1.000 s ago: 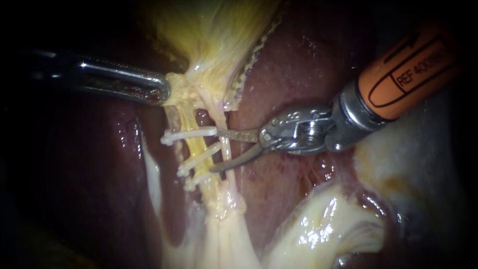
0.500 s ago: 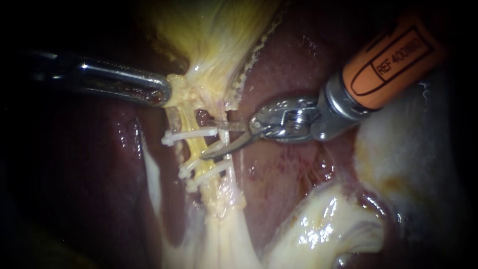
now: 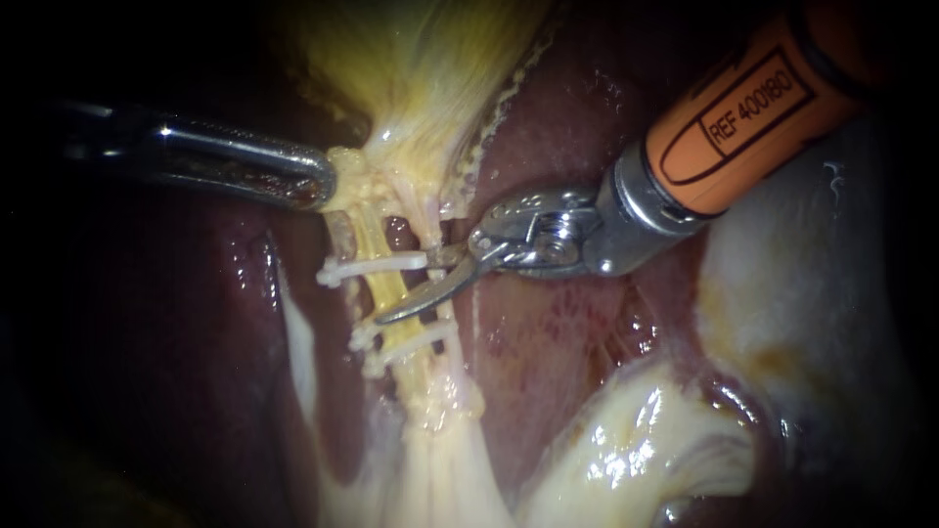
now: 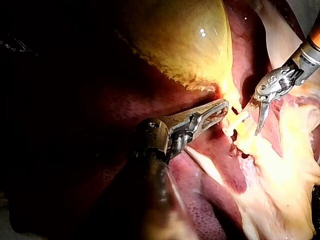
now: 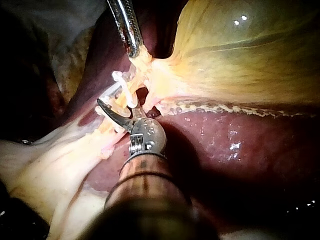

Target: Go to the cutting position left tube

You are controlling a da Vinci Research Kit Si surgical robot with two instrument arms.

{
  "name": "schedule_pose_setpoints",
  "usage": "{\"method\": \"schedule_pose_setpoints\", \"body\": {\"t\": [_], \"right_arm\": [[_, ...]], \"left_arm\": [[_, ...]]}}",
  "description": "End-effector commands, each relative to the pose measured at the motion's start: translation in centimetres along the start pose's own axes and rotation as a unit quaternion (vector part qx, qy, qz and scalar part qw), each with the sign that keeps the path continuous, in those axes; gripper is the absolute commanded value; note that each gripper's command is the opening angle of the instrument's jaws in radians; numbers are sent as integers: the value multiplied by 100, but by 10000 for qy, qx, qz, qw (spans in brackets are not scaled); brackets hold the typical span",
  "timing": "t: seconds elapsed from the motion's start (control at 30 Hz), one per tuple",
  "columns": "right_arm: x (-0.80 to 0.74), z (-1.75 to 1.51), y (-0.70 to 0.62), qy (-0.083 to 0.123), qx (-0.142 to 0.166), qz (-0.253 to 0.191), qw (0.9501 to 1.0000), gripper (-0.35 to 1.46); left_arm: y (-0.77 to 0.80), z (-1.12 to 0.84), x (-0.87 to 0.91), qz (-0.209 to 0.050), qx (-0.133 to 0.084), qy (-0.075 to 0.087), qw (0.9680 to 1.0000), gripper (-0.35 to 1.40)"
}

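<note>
Found the gallbladder (image 3: 421, 68) at the top of the endoscope view, over the liver (image 3: 577, 127). Below it, saw two tubes side by side, the left tube (image 3: 380, 286) and the right tube (image 3: 430, 227), with three clips (image 3: 372, 264) across the left one, one under another. From the left, met the left instrument (image 3: 318, 181), jaws closed on the neck of the gallbladder. From the upper right, found the right instrument (image 3: 406, 288), blades apart, one before both tubes, the other before the right tube only, just under the uppermost of the clips.
</note>
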Motion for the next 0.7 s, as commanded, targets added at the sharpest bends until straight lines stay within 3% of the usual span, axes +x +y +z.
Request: {"method": "schedule_pose_setpoints", "body": {"t": [0.03, 0.4, 0.7], "right_arm": [[1, 0, -2, 26, 72, -8, 10000, 130], [14, 16, -4, 437, 443, 65, 9980, 119], [21, 30, 5, 505, 448, 215, 9975, 118]], "left_arm": [[0, 0, 0, -1, -1, 0, 10000, -35], [0, 0, 0, 0, -1, 0, 10000, -35], [0, 0, 0, -1, -3, -1, 10000, -35]]}}
